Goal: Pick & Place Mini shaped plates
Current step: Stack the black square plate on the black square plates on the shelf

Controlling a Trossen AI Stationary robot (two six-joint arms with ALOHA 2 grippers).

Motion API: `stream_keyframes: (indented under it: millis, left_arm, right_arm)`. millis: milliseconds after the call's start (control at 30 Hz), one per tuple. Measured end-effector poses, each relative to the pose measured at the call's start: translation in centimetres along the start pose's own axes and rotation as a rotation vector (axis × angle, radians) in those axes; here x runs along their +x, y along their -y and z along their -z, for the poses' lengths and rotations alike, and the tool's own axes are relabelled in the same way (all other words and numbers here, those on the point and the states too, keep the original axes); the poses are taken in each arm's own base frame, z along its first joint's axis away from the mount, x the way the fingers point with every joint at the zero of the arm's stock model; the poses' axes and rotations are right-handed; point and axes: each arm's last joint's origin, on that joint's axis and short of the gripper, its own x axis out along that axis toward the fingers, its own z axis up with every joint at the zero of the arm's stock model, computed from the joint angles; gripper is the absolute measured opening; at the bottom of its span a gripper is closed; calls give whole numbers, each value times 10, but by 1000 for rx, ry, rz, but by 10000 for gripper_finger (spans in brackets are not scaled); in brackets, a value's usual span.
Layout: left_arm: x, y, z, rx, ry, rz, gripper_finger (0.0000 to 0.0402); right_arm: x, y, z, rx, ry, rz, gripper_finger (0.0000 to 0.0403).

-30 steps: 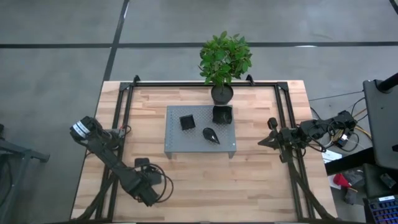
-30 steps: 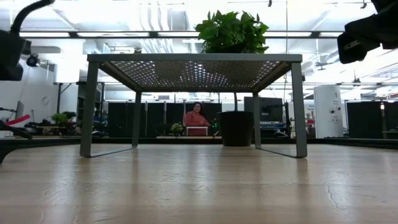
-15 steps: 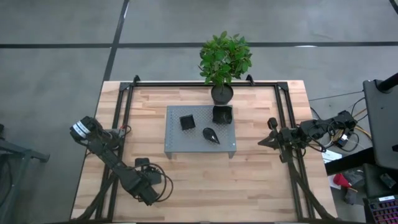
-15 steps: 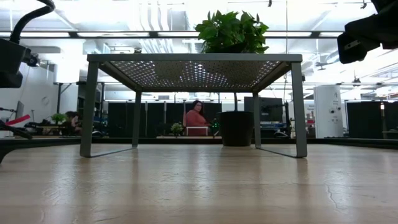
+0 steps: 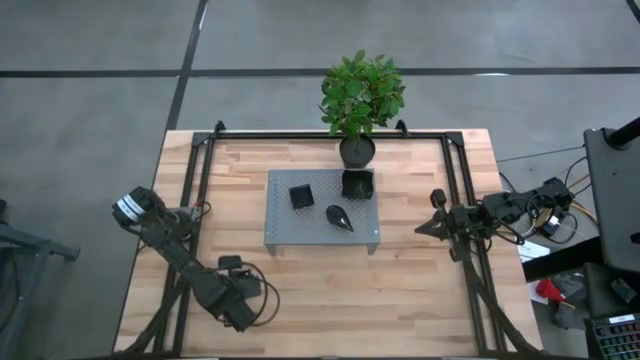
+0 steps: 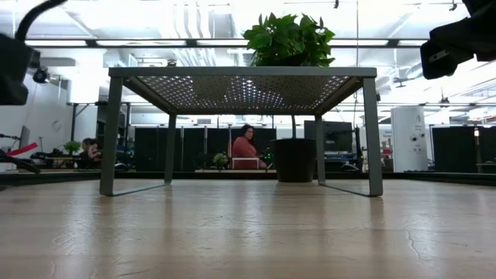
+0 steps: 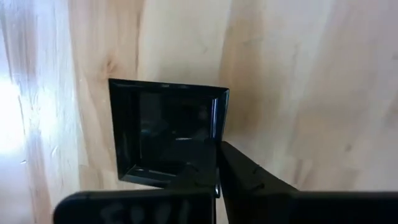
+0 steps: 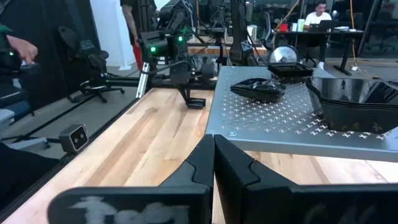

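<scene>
The left tool (image 7: 216,163), near the desk's (image 5: 420,300) front-left corner, is pinched on the rim of a square mini plate (image 7: 166,132) (stiff, glossy, likely slippery); a thin-edge grip suits it. The right tool (image 8: 213,163) waits closed at the right edge.

Light is even and soft from overhead on my wooden surface (image 5: 320,270); shadows under the grey platform (image 5: 322,212) are faint. Looking level across the surface, the ceiling strip lights (image 6: 194,43) blow out to white, the room behind sits dim, and the nearest boards blur. At my left wrist, a white glare washes one edge of the wood (image 7: 15,118); my own dark left claw (image 7: 217,163) is soft, out of focus.
</scene>
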Motion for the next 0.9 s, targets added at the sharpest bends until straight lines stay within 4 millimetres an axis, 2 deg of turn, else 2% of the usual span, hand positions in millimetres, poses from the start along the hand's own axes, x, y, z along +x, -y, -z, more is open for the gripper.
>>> stream_keyframes:
  millis: [433,633,900]
  left_arm:
    - [-38,21,-20,-20,117,107,0]
    - [-61,28,-31,0,252,112,0]
    - [-102,35,-49,76,529,39,0]
  right_arm:
    - [0,0,0,-1,-1,0,8]
    - [0,0,0,0,-1,0,8]
    - [0,0,0,0,-1,0,8]
